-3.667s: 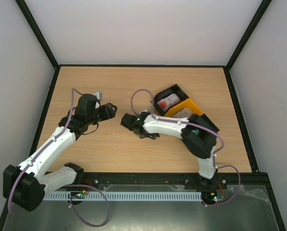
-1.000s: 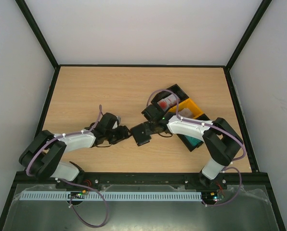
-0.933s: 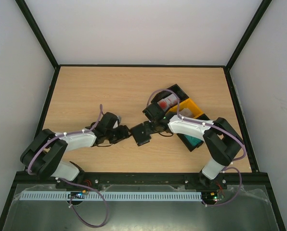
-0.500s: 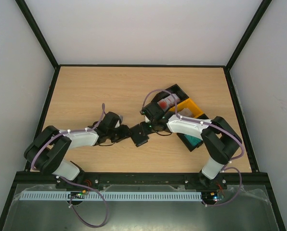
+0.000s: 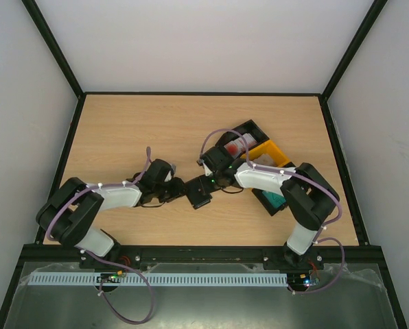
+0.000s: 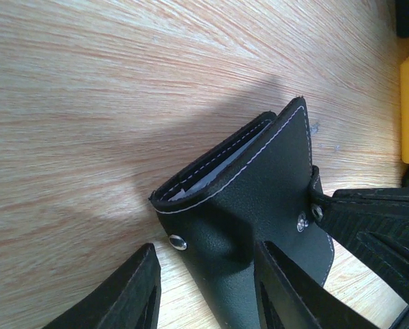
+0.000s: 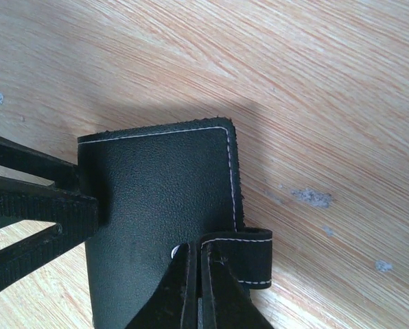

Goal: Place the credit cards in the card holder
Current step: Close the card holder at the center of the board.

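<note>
two claws on one card holder (image 5: pixel 199 193), mid-desk (image 5: pixel 136 123). right claw (image 7: pixel 197 288) pinched shut on its clasp tab (image 7: pixel 249 260) from 3 o'clock, likely anchoring it. left claw (image 6: pixel 204 288) half open, straddling the flap at 9 o'clock, probably to pry it. credit cards (image 5: pixel 237 145) sit in bins (image 5: pixel 251 127) at 1 o'clock.

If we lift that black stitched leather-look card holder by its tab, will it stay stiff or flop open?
Likely floppy: the black stitched card holder gapes along one edge in the left wrist view. The clasp tab, pinched by the right gripper, looks unsnapped, so the cover may swing open. Its grained skin probably will not slip.
</note>
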`<action>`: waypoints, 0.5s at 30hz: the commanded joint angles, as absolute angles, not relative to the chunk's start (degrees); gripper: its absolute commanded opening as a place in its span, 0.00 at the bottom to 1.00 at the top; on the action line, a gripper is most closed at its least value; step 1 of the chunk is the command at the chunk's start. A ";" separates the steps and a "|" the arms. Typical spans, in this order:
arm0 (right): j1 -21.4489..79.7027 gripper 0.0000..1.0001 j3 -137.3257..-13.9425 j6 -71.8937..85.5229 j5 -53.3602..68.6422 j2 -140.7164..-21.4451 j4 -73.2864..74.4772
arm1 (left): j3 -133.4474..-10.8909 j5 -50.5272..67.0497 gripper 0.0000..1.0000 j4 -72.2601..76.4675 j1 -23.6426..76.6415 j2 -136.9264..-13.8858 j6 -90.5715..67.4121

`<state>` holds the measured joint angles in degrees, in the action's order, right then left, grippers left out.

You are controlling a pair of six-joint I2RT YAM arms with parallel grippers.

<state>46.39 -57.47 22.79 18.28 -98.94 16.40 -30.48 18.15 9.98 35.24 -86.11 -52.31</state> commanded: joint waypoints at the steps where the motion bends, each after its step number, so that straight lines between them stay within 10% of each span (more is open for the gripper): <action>1: 46.17 0.02 -58.62 21.63 19.56 -100.32 16.96 | -30.34 16.70 0.40 6.86 35.55 -87.97 -51.59; 15: 46.19 0.02 -59.70 22.59 23.30 -101.45 15.21 | -30.50 16.87 0.32 7.01 35.52 -90.96 -50.55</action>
